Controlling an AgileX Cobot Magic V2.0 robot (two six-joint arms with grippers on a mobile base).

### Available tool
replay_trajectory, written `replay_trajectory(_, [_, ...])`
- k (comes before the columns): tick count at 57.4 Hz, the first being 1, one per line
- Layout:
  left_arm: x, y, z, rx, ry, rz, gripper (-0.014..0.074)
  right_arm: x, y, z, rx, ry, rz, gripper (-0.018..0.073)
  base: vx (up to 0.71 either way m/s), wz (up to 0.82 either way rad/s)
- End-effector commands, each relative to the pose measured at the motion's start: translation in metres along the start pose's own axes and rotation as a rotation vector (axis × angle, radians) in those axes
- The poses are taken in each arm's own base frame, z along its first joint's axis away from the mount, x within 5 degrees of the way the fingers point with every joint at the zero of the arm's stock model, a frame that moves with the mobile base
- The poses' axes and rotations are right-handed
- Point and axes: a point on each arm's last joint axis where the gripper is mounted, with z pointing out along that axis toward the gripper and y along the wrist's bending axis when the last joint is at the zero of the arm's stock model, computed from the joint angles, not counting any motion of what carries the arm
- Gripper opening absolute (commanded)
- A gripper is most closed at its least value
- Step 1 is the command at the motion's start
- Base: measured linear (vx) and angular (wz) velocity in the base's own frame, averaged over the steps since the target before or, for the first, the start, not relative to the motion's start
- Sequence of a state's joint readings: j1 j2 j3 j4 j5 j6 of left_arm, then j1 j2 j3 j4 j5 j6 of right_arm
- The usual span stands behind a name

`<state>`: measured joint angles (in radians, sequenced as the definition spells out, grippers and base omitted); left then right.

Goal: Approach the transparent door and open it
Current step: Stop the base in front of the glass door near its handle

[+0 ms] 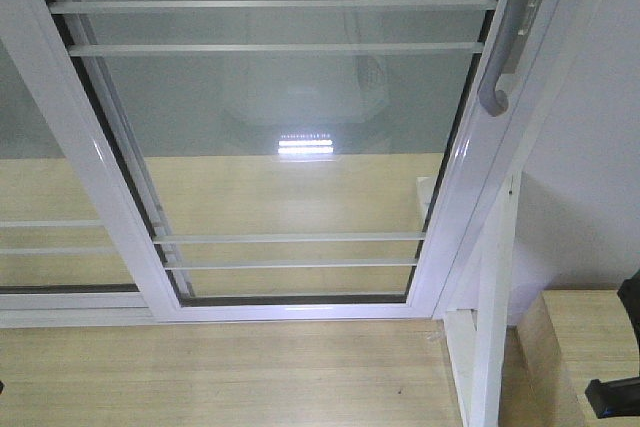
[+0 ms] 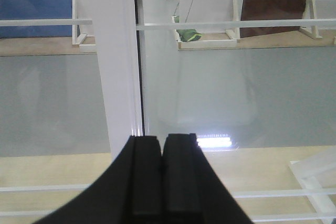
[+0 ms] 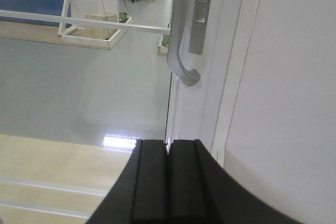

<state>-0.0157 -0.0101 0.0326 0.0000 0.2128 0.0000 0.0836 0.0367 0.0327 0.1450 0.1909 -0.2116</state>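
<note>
Facing the white-framed glass door [image 1: 290, 147], my right gripper [image 3: 168, 150] is sitting closed and empty. I am not touching its curved grey handle [image 3: 177, 35].

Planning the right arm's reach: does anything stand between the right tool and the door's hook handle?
Nothing visible does. The handle hangs on the white stile of the transparent door, above and beyond the closed right tool, with only open air between them.

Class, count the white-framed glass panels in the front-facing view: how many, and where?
2. The transparent door, with its handle, fills the centre; the second panel, without a handle, is at the left edge. Others may lie out of view.
</note>
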Motion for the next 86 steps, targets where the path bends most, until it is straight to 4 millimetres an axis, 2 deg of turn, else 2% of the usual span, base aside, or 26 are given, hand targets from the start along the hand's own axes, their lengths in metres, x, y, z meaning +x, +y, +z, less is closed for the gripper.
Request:
replay_trajectory(1, [-0.005,0.000,0.001,0.006,-0.058,-0.006,-0.0003,-0.006,-0.002,0.001,0.022,-0.061,-0.007,0.0011,0.00,0.00])
replay_trajectory(11, [-0.005,0.000,0.001,0.006,-0.058,-0.005,-0.0003,-0.006,-0.002,0.001,0.022,-0.061,-0.008,0.0011,0.00,0.00])
replay_trajectory(19, [-0.011,0.000,0.001,0.007,-0.130,-0.012,-0.0003,-0.009,-0.002,0.001,0.028,-0.085,-0.013,0.0011,0.00,0.00])
replay_trajectory(27, [-0.020,0.000,-0.001,0.007,-0.225,-0.013,-0.0003,-0.014,-0.004,0.000,0.042,-0.149,-0.012,0.0011,0.00,0.00])
replay_trajectory(41, [-0.020,0.000,-0.001,0.007,-0.233,-0.006,-0.0003,-0.023,-0.005,-0.002,0.062,-0.245,-0.012,0.0011,0.00,0.00])
replay_trajectory(51, [-0.027,0.000,-0.003,0.008,-0.312,-0.016,-0.0003,-0.032,-0.007,-0.004,0.084,-0.346,-0.012,0.0011,0.00,0.00])
replay_trajectory(62, [-0.043,0.000,-0.009,0.010,-0.490,-0.026,-0.0003,-0.045,-0.012,-0.010,0.104,-0.478,0.140,0.0011,0.00,0.00])
replay_trajectory(67, [-0.050,0.000,-0.010,0.023,-0.496,-0.080,-0.0003,-0.058,-0.013,-0.013,0.096,-0.476,0.178,0.0011,0.00,0.00])
replay_trajectory(72, [-0.069,0.000,-0.011,0.035,-0.481,-0.118,-0.0003,-0.082,-0.012,-0.017,0.083,-0.447,0.120,0.0011,0.00,0.00])
replay_trajectory(75, [-0.085,0.000,-0.010,0.034,-0.467,-0.116,-0.0003,-0.101,-0.012,-0.018,0.072,-0.421,0.089,0.0011,0.00,0.00])
replay_trajectory(76, [-0.095,0.000,-0.011,0.034,-0.474,-0.116,-0.0003,-0.108,-0.012,-0.017,0.070,-0.412,0.081,0.0011,0.00,0.00])
replay_trajectory(80, [-0.122,0.000,-0.005,0.034,-0.466,-0.116,-0.0003,-0.131,-0.013,-0.007,0.053,-0.344,0.074,0.0011,0.00,0.00])
replay_trajectory(86, [-0.164,-0.001,0.018,0.031,-0.430,-0.116,-0.0003,-0.163,-0.014,0.023,0.031,-0.225,0.076,0.0011,0.00,0.00])
